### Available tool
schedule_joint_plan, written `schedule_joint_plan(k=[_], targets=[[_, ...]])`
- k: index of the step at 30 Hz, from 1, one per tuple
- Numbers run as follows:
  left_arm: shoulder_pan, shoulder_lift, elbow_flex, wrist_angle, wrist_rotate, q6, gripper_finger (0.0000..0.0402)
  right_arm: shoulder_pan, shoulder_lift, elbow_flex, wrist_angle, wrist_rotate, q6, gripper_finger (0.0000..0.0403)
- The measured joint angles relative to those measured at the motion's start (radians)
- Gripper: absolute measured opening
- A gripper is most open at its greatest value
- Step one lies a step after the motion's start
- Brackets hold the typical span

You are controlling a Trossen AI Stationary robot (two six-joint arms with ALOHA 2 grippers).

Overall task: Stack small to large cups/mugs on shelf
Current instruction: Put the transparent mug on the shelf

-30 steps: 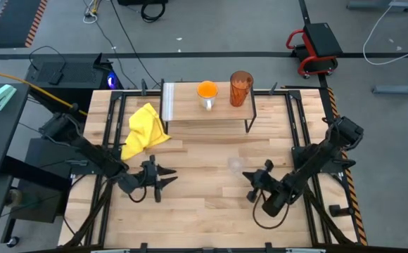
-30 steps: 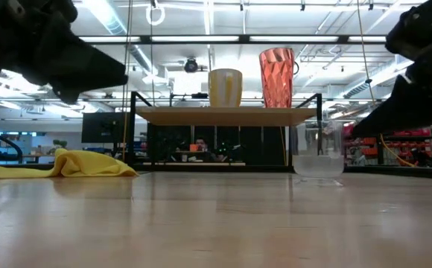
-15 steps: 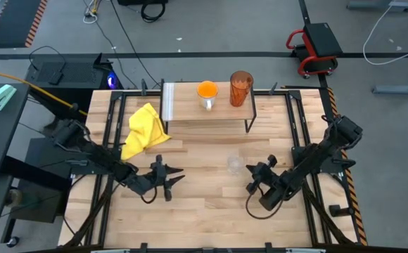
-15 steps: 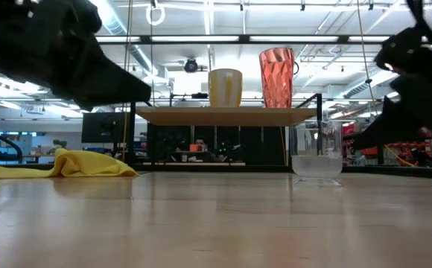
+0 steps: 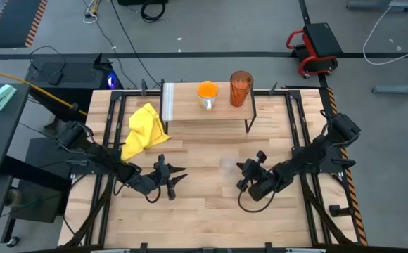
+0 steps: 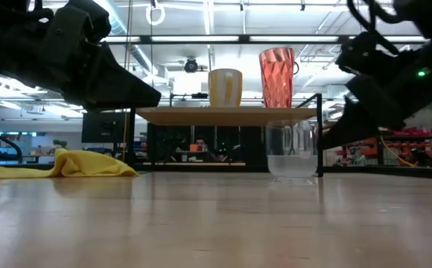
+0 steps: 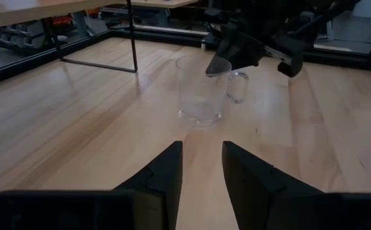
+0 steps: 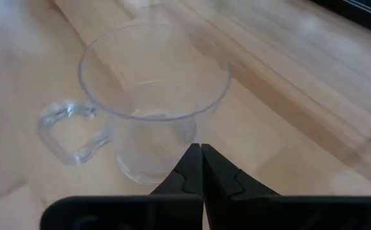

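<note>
Clear glass is the stuff of the small cup (image 5: 227,165), which stands upright on the bare tabletop (image 5: 204,211), in front of the shelf (image 5: 190,111) and between the two grippers. Its handle shows plainly in the right wrist view (image 8: 70,131).

On the shelf the orange mug (image 5: 207,92) and the amber tumbler (image 5: 240,88) stand side by side, a little apart, the tumbler nearer the right arm's side. A yellow cloth (image 5: 144,130) lies crumpled on the table beside the shelf's ribbed end.

Right gripper (image 5: 245,176) sits low, just beside the cup; its fingers (image 8: 192,172) are pressed together, tips close to the glass wall, though whether they touch it is hard to say from here. The cup is not between them.

Left gripper (image 5: 174,177) hovers over the table some way from the cup, pointed toward it, fingers (image 7: 166,176) spread with a gap and nothing held.
</note>
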Motion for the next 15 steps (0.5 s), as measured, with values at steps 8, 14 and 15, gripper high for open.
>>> schedule_joint_plan(k=[8,14,15], targets=[[0.0,0.0,0.0,0.0,0.0,0.001,0.0122,-0.061,0.0,0.0,0.151,-0.072,-0.152,0.0],[0.001,0.0,0.0,0.0,0.0,0.001,0.0115,-0.069,0.0,0.002,0.215,-0.103,-0.227,0.0],[0.001,0.0,0.0,0.0,0.0,0.001,0.0115,-0.074,0.0,0.005,0.215,-0.111,-0.233,0.0]])
